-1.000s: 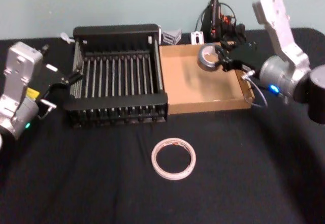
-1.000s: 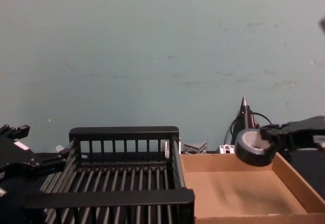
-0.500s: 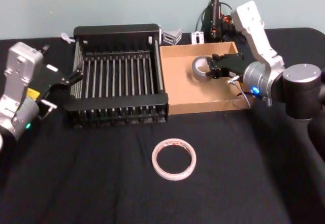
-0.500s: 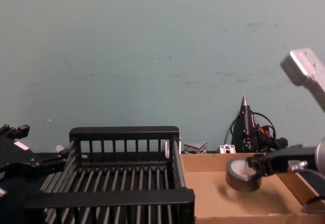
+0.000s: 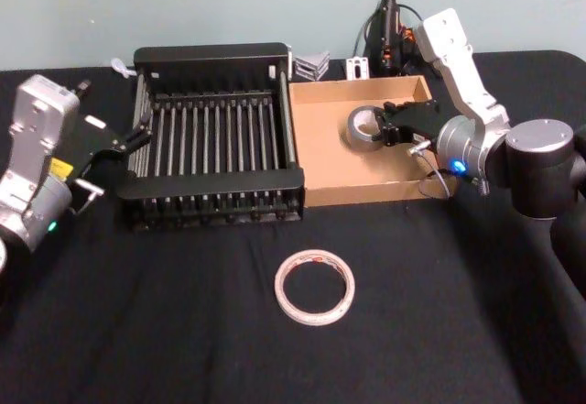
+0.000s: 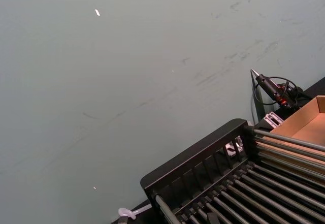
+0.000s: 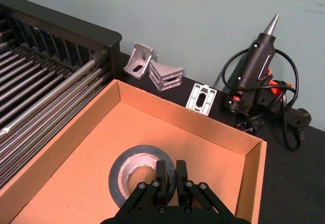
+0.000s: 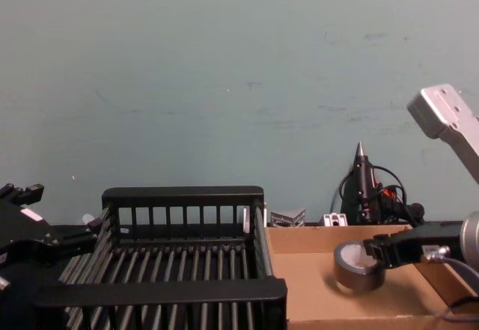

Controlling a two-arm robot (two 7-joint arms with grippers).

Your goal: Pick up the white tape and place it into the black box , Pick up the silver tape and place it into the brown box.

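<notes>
A pale blue-green wall (image 8: 239, 83), scuffed and flecked with small white marks, closes the room at 12 o'clock. In front of it stands the bench (image 5: 183, 349) under a black cloth. A black glue gun (image 7: 259, 66) with coiled cord lies at 1 o'clock, grey brackets (image 7: 152, 69) beside it.

- silver tape (image 7: 136, 176): in the right wrist view we find its near rim covered by the right gripper (image 7: 170, 177).
- black box (image 8: 187, 270): in the chest view we see its lower part cut off by the picture's edge.
- brown box (image 8: 314, 289): its front wall is cropped there too.
- left gripper (image 5: 135, 136): its tips lie against the black box's dark side; the fingers stand wide open.
</notes>
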